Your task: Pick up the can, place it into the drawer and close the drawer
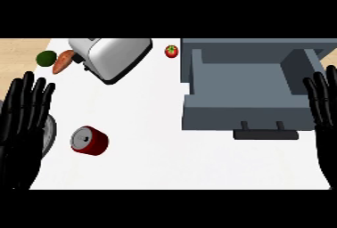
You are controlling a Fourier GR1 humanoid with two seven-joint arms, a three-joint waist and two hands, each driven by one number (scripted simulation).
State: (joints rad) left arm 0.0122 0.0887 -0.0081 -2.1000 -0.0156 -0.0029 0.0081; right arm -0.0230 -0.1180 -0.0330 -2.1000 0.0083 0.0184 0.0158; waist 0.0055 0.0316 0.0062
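Observation:
A red can (90, 140) with a silver lid lies tilted on the white counter, low and to the left. The grey drawer (238, 113) stands pulled open at the right, its inside bare, with a dark handle (265, 133) on its front. My left hand (23, 124) rests open at the left edge, fingers up, a short way left of the can and not touching it. My right hand (324, 107) rests open at the right edge, beside the drawer's right wall. Neither hand holds anything.
A silver toaster (113, 55) sits at the back left, with a carrot (63, 61) and a green lime (46, 58) beside it. A small tomato (172, 51) lies near the drawer's back corner. A grey round edge (50, 131) shows by my left hand.

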